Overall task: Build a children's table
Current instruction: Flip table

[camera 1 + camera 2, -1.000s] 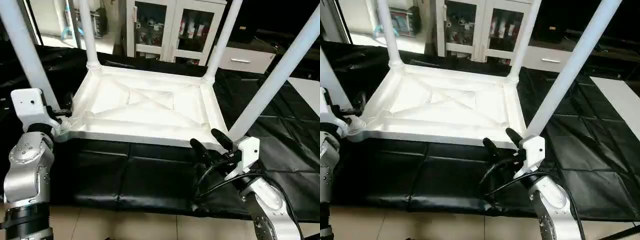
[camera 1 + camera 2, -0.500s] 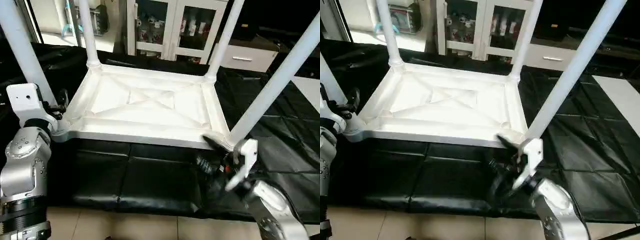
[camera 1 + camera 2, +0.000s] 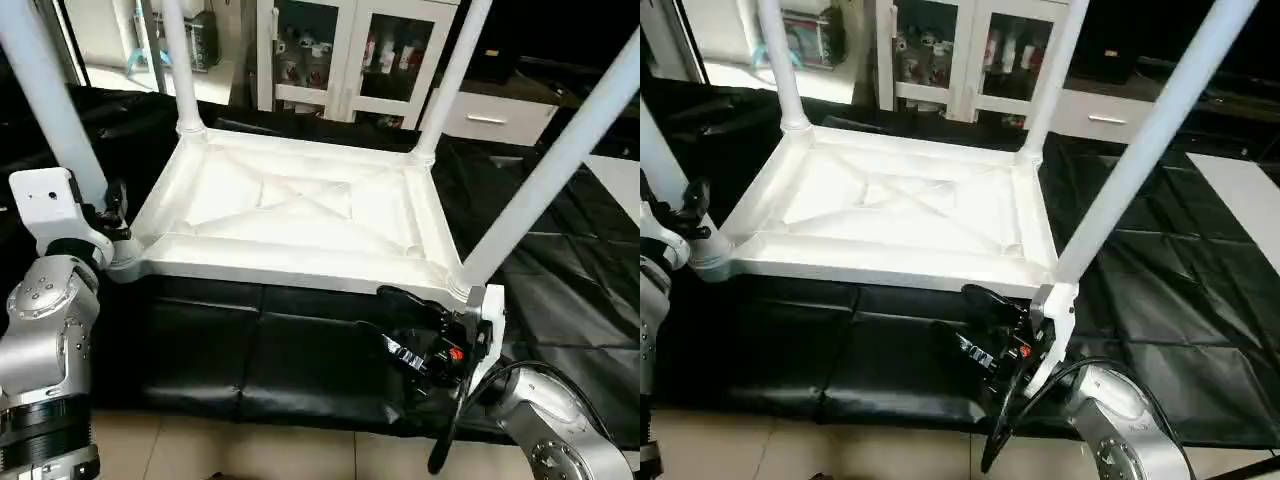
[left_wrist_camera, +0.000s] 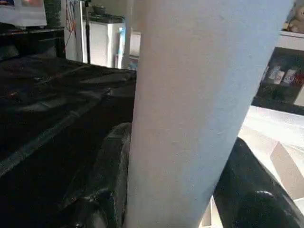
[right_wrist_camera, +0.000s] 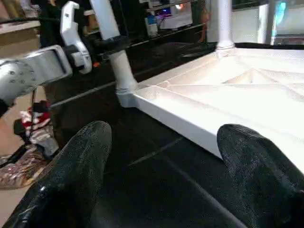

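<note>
Surface: you've got a black quilted mat (image 3: pixel 300 350) over the work area, pale floor (image 3: pixel 250 455) along its near edge.
Room: white glass-door cabinet (image 3: pixel 340 55) behind the mat, a white drawer unit (image 3: pixel 490 118) beside it.
Table: white plastic rectangular top (image 3: pixel 290 215) lies upside down on the mat, X-ribbed underside facing up.
Count: one top, four long white tapered tube legs, all standing in the corner sockets: near-left leg (image 3: pixel 45 95), far-left leg (image 3: pixel 178 60), far-right leg (image 3: pixel 455 70), near-right leg (image 3: pixel 560 150).
Left gripper (image 4: pixel 175 190): you're at the near-left leg just above its socket. The two black fingers (image 4: pixel 111 166) sit one on each side of the tube, partly closed around it; I can't tell whether both pads press on it.
Right gripper (image 5: pixel 161 175): spread wide, holding nothing. It sits low over the mat just in front of the top's near edge, by the near-right corner, fingers pointing along that edge towards the left arm (image 5: pixel 38 71).
</note>
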